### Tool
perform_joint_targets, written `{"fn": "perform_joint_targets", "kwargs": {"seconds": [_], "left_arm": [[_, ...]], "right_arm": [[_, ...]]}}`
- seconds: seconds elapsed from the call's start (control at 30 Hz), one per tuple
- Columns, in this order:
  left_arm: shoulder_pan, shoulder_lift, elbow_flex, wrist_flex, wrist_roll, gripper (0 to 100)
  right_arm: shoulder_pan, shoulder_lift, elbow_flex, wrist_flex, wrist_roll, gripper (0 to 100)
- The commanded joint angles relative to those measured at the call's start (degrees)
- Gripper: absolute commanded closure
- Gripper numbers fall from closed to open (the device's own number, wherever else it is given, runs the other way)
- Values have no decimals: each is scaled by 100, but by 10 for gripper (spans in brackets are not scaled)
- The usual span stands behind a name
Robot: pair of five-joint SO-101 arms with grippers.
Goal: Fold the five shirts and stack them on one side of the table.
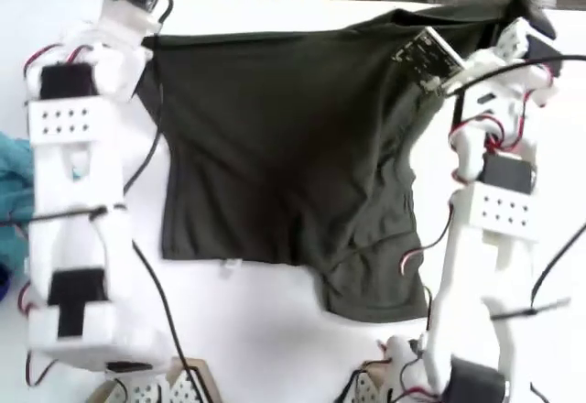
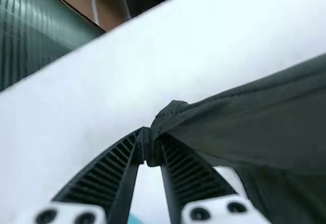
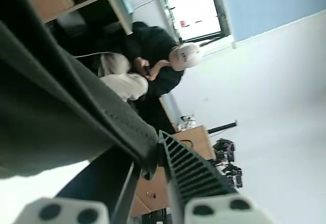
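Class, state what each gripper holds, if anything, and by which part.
Both hold the dark shirt: left gripper pinches a bunched corner, right gripper pinches its seamed edge.

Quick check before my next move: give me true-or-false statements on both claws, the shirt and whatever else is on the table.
1. The left claw is shut on the dark shirt. True.
2. The right claw is open, off the fabric. False: it pinches the shirt's edge.
3. The shirt is folded. False: it is spread open on the white table.
4. A teal cloth lies at the table's edge by the left arm. True.
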Motion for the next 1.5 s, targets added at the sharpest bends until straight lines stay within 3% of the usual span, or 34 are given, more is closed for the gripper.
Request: {"fn": "perform_joint_targets", "kwargs": {"seconds": [0.0,0.2,0.53,0.77,1.0,1.1,1.23,1.47], "left_arm": [[132,615,-778,721,-9,975],[158,1424,-1666,1644,-325,975],[62,1495,-3002,2804,-334,975],[18,1468,-3292,2989,-571,975],[-123,1301,-4215,3666,-484,975],[-281,809,-4180,3666,-484,975],[-589,-9,-3793,3666,-527,975],[-659,-1275,-2730,3657,-782,975]], "right_arm": [[-48,233,-88,-136,70,978],[-13,347,44,154,-413,978],[303,-101,255,664,-440,978],[233,-541,316,998,-457,978],[567,-1684,-158,1042,-413,978],[673,-2466,-264,1042,-396,978],[664,-3292,-255,1015,176,978],[347,-3864,-220,1051,510,978]]}}
